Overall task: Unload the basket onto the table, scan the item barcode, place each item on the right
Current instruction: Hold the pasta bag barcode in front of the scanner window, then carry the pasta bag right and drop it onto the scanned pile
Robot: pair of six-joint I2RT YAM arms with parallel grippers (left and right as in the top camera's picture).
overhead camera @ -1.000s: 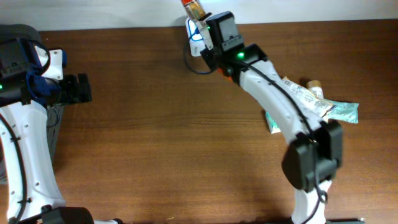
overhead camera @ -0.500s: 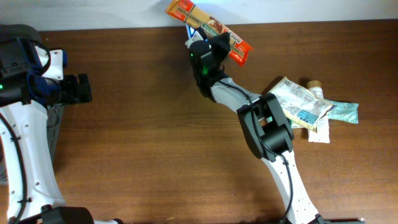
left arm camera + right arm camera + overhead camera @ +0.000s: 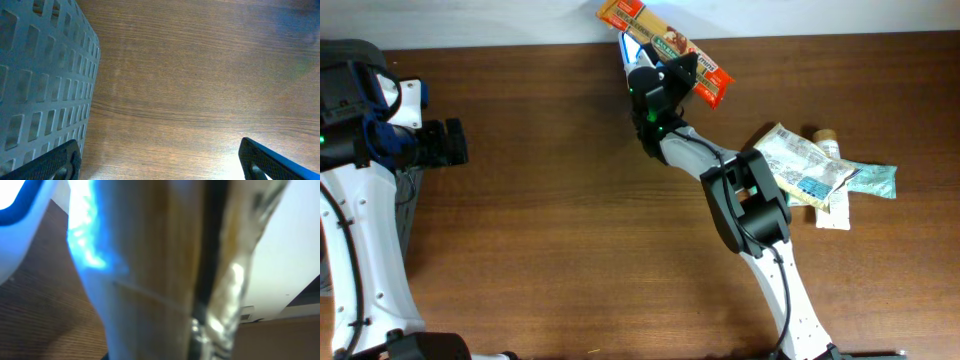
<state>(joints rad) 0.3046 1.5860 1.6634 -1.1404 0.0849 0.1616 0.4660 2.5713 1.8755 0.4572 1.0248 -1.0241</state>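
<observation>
An orange spaghetti packet [image 3: 665, 48] hangs at the table's far edge, my right gripper [image 3: 672, 72] shut on it. Just beside it on the left sits the white and blue scanner [image 3: 627, 50], mostly hidden by the arm. In the right wrist view the packet [image 3: 160, 270] fills the frame, blurred, with blue light on its left side and the scanner's white body [image 3: 20, 215] at top left. My left gripper [image 3: 445, 142] stands open and empty at the far left; its fingers [image 3: 55, 162] are wide apart over bare wood.
A pile of several packets [image 3: 810, 165] lies at the right of the table. A grey perforated basket [image 3: 40, 75] stands beside the left gripper, at the table's left edge [image 3: 408, 205].
The right wrist has turned, so the packet went from edge-on to lying flat and diagonal above the scanner. It then shifted slightly right. The left arm has not moved.
</observation>
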